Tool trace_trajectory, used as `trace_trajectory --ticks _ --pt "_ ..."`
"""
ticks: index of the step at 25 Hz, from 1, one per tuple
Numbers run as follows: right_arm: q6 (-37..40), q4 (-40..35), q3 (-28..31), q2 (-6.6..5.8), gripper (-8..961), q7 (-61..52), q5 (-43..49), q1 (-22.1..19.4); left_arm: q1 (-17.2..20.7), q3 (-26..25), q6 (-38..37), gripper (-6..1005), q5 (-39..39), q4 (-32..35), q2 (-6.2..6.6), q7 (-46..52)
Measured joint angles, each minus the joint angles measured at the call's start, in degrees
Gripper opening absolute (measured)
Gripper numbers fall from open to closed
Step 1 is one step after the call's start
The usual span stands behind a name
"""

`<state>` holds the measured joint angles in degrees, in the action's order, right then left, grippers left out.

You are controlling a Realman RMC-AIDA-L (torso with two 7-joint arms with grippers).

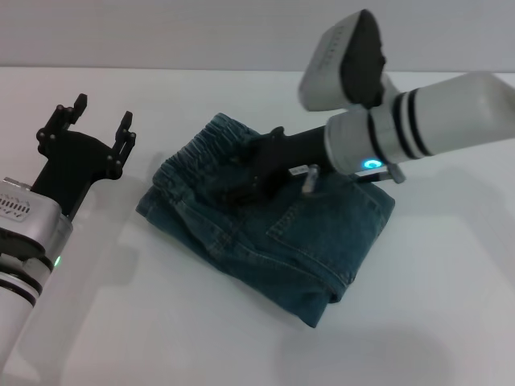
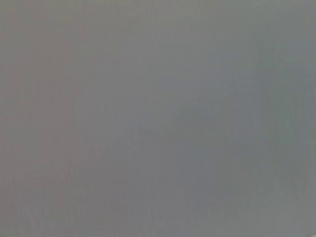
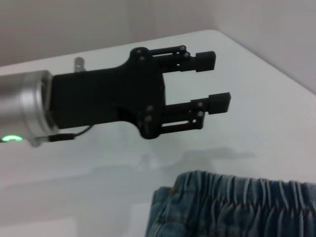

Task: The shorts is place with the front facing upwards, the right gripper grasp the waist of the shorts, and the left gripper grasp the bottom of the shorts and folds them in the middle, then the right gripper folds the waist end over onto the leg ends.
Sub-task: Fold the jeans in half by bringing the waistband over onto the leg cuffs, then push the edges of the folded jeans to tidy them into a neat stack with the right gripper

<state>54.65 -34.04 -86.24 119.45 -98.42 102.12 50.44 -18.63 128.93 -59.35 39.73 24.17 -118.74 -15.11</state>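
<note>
Right end effector [image 1: 233, 193] above folded shorts [image 1: 322, 233], finger spread unclear; left end effector [image 1: 87, 129] spread, empty.

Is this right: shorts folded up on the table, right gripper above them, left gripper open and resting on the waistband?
Not quite. The left gripper is open but off the cloth, held beside the shorts with bare table under it, as the head and right wrist views show. The right gripper is above the folded shorts.

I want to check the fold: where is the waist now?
In the head view the waist lies at the shorts' far left edge, just left of the right gripper, with the left gripper open beyond it.
</note>
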Motion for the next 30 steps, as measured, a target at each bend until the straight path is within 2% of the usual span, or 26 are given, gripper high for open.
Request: trace_trajectory --ticks 6,10,13,18,20,24,30 --pt "-9.7 1.3 -9.5 0.11 695 0.0 -6.5 1.5 0.0 0.0 0.1 630 0.0 -0.1 0.00 0.0" --pt "-10.5 -2.4 -11.9 0.08 695 0.0 -7.0 -0.4 0.0 0.0 0.3 630 0.0 -0.3 -0.08 0.0" --pt "-6.1 -7.7 -11.2 -0.44 695 -0.1 -7.1 -4.1 0.0 -0.1 0.4 630 0.0 -0.4 -0.09 0.0" --pt "10.0 -16.0 -5.2 -1.14 695 -1.6 -5.0 -10.7 -0.1 -0.8 0.5 630 0.0 -0.8 0.00 0.0" --pt "16.6 -16.6 -2.0 -1.50 695 -3.6 -2.4 -11.4 -0.2 -1.1 0.5 630 0.0 -0.9 0.09 0.0" --pt "24.4 -16.4 1.7 -1.89 695 -7.6 3.9 -12.0 -0.3 -1.5 0.5 630 0.0 -1.0 0.18 0.0" --pt "27.6 -14.9 2.3 -1.50 695 -10.9 12.1 -12.2 -0.7 -1.6 0.5 629 0.0 -1.2 0.18 0.0"
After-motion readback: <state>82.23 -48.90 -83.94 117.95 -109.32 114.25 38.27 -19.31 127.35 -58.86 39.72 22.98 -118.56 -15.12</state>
